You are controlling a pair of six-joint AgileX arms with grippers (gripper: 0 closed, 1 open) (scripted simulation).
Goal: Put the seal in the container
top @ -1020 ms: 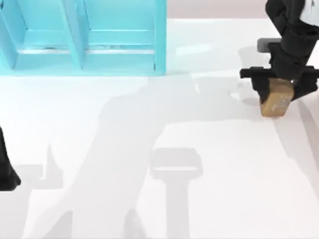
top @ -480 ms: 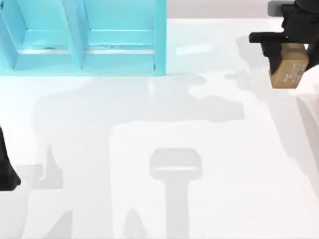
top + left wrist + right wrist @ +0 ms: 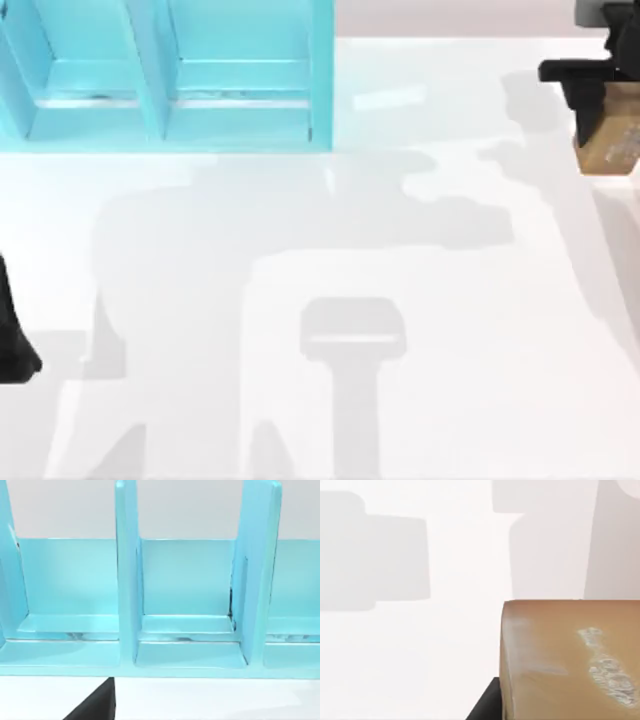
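Right tool (image 3: 612, 105) at far right edge, clamped on tan seal (image 3: 612, 140) above counter (image 3: 420, 300), blue container (image 3: 170, 75) far left, left arm parked near left.

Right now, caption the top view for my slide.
Right gripper holds the tan-brown rectangular seal at the table's right edge, far from the turquoise compartmented container.

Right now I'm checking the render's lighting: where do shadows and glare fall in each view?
Top view: soft grey arm shadows spread across the white table, and a pale glare patch lies right of the blue container. Right wrist view: blocky shadows on the table beyond the seal. Left wrist view: bright reflections along the container's floor.
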